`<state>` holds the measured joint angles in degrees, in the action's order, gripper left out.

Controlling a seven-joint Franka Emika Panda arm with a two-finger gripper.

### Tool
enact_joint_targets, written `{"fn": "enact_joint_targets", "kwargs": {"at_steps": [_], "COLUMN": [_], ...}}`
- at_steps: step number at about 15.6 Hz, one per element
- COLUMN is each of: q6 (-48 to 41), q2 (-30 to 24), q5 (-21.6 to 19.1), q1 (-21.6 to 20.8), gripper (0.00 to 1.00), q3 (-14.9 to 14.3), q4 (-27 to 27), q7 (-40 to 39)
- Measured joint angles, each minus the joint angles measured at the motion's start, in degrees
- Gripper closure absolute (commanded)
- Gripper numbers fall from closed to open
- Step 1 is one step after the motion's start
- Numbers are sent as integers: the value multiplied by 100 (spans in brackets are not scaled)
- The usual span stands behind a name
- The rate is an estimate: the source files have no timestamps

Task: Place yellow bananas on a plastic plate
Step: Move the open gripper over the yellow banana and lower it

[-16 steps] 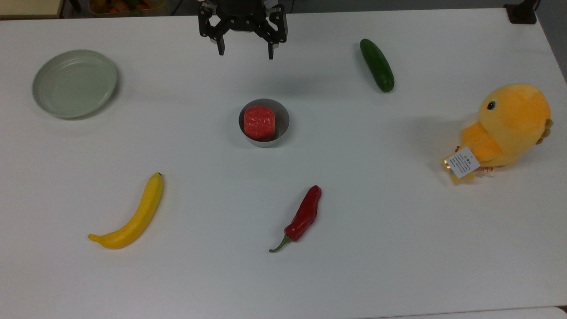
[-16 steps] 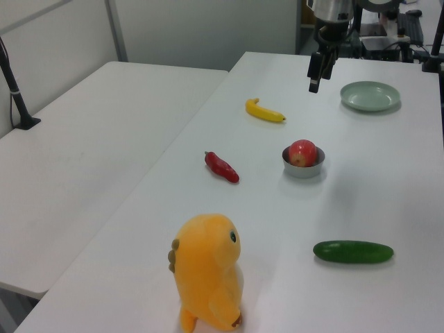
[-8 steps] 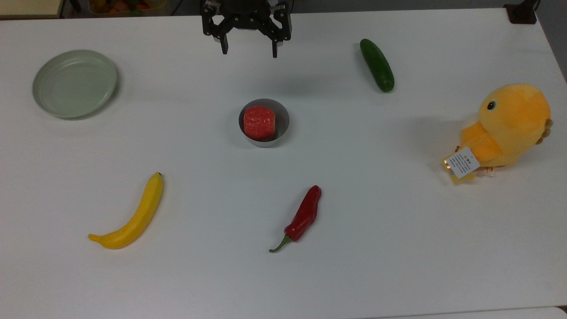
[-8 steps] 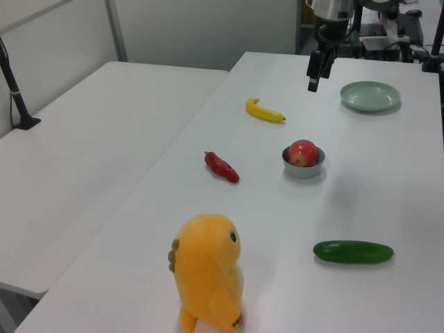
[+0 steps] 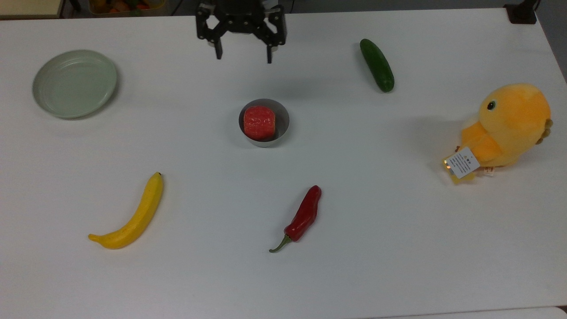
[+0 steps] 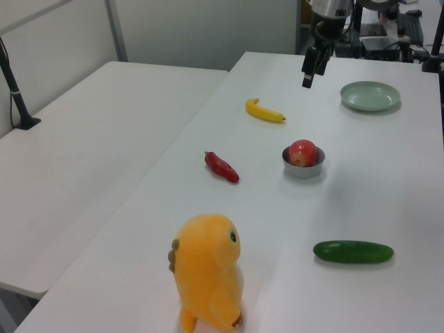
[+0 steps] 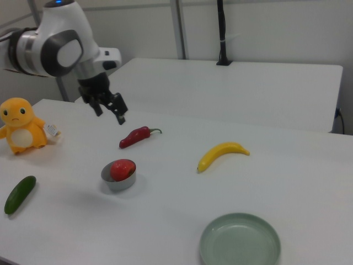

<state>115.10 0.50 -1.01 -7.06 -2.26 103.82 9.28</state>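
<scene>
The banana [image 5: 131,216] lies in the top view's lower left on the worktop [image 5: 398,248], well apart from the plate [image 5: 74,83] at upper left. It looks smooth, stiff and light, likely slippery, so I'd pinch across its thick middle. The pincer [image 5: 241,56] hangs spread and empty at top centre.

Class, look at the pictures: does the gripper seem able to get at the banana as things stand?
Probably yes. The gripper hangs open above the table, and the banana lies by itself on bare tabletop, with the bowl and pepper well aside.
</scene>
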Motion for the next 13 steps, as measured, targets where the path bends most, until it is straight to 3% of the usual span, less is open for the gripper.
{"fn": "enact_joint_targets", "kwargs": {"at_steps": [6, 13], "q6": [900, 1083], "q2": [688, 2053], "q5": [0, 0], "q1": [566, 1080], "gripper": [0, 0], "q3": [-298, -523], "q4": [-174, -1373], "q7": [0, 125]}}
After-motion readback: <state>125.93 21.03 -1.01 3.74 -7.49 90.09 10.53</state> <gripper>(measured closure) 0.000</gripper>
